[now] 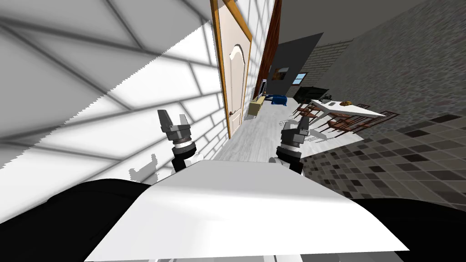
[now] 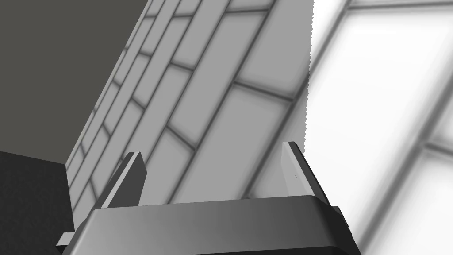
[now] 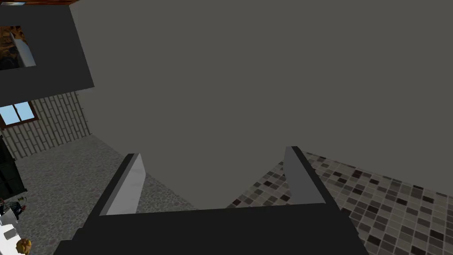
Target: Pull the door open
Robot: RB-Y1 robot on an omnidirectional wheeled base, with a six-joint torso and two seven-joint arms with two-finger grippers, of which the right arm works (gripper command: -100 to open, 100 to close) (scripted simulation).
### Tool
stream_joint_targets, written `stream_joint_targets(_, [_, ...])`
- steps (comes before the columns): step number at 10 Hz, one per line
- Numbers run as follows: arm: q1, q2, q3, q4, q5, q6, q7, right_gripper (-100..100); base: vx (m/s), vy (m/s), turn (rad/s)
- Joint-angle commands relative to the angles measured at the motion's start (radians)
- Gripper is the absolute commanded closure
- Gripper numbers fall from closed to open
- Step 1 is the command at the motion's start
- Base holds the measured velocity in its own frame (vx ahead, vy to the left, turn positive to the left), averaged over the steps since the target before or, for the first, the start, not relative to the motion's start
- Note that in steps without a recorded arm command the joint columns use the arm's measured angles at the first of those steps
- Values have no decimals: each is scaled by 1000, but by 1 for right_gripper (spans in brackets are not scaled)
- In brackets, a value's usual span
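A cream panelled door (image 1: 236, 86) in an orange wood frame stands shut in the white tiled wall (image 1: 136, 100), ahead on my left. Its small round knob (image 1: 232, 112) sits low on the edge nearest me. My left gripper (image 1: 173, 119) is raised close beside the wall, well short of the door, fingers open and empty. Seen from the left wrist, the left gripper (image 2: 212, 152) points at the white tiles (image 2: 230, 88). My right gripper (image 1: 302, 122) hovers to the right over the floor, and in its own wrist view the right gripper (image 3: 214, 152) is open and empty.
A white dining table (image 1: 346, 109) with brown chairs stands to the right ahead. Farther down the room are a low yellow cabinet (image 1: 257, 105), a blue seat (image 1: 278, 99) and a dark cabinet (image 1: 311, 93). Pale floor (image 1: 255, 136) runs along the wall toward the door.
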Motion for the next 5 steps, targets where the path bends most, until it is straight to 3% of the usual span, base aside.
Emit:
stream_joint_targets(1, [-17,-12,2,36,2,-4,-6,-100,109,25,168])
stream_joint_targets(5, [-59,-37,8,122,6,-15,-22,-100,98,-63,129])
